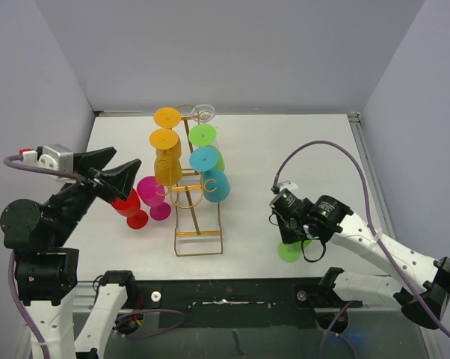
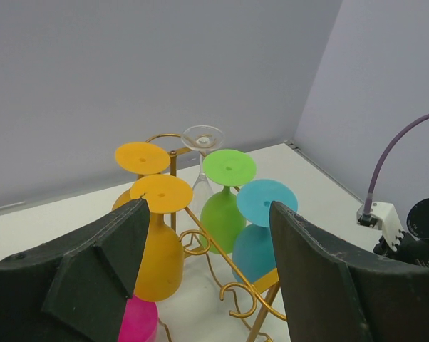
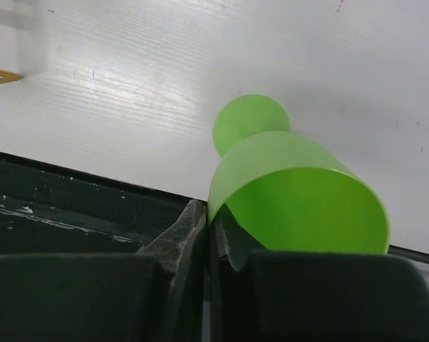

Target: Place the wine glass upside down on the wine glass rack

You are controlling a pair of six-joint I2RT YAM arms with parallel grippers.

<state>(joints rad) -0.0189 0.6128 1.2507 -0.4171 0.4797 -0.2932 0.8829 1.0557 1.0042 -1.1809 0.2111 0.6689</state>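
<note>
The right gripper [image 3: 209, 217] is pinching the bowl wall of the green wine glass [image 3: 300, 192] between nearly closed fingers. It is holding the glass tilted, low at the near right of the table [image 1: 285, 149], well apart from the wine glass rack [image 1: 199, 233], where coloured glasses are hanging upside down. The left gripper [image 2: 206, 242] is hovering left of the rack with its fingers spread wide, gripping nothing.

There is one tall gold wire wine glass rack [image 1: 198, 234]. Wine glasses number eight: two orange plastic wine glasses [image 1: 167, 117] [image 1: 164, 140], one green plastic wine glass [image 1: 202, 134], a second green plastic wine glass [image 1: 288, 251], one teal plastic wine glass [image 1: 216, 185], one magenta plastic wine glass [image 1: 150, 188], one red plastic wine glass [image 1: 126, 203] and one clear wine glass [image 1: 203, 112].
</note>
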